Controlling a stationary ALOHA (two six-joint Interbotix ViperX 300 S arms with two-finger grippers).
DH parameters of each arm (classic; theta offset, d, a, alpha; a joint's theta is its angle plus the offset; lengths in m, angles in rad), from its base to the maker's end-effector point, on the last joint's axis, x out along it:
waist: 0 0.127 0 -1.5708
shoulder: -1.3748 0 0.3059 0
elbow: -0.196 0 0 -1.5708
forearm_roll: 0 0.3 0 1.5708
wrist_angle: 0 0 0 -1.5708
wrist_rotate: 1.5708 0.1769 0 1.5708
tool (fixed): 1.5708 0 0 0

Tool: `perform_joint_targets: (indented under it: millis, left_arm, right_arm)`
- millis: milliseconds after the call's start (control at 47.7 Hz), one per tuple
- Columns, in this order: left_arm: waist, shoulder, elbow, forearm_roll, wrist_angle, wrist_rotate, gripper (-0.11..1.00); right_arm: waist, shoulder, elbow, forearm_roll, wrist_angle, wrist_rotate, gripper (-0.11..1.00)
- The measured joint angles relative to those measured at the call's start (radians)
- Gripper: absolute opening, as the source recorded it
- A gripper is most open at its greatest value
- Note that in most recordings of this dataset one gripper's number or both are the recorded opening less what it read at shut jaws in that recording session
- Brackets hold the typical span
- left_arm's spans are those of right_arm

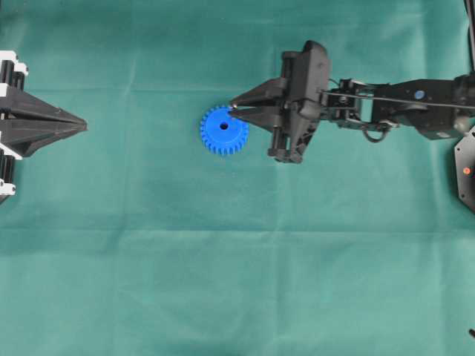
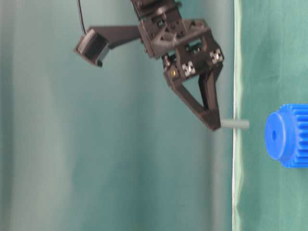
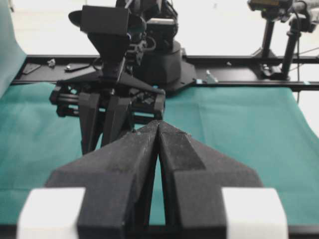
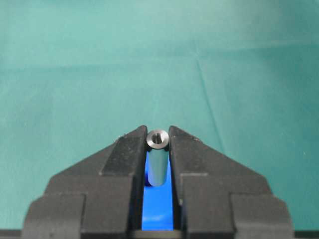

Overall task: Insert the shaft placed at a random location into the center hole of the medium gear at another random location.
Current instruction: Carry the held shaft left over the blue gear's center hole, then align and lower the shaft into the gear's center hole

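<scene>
The blue medium gear [image 1: 223,130] lies flat on the green cloth, its center hole [image 1: 224,125] dark and open. My right gripper [image 1: 232,108] hovers over the gear's far rim and is shut on the shaft [image 4: 158,154], a small silver pin held upright between the fingertips. In the table-level view the shaft [image 2: 235,124] points at the gear [image 2: 288,135] with a gap between them, slightly off line with the hole [image 2: 274,135]. In the right wrist view the gear [image 4: 158,209] shows blue beneath the pin. My left gripper [image 1: 83,126] is shut and empty at the far left.
Green cloth [image 1: 237,282] covers the whole table. The right arm [image 3: 112,99] shows ahead in the left wrist view, beyond the left gripper [image 3: 158,124]. A black base [image 1: 466,170] sits at the right edge.
</scene>
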Motion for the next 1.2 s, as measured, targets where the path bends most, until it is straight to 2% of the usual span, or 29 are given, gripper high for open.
perform_joint_targets:
  millis: [315, 1196]
  left_arm:
    - [0.0, 0.0, 0.0, 0.002, 0.003, 0.0, 0.0]
    - [0.0, 0.0, 0.0, 0.002, 0.017, 0.0, 0.0]
  right_arm:
    - [0.006, 0.052, -0.066, 0.0, 0.017, 0.0, 0.14]
    - [0.008, 0.092, -0.06, 0.002, 0.015, 0.002, 0.14]
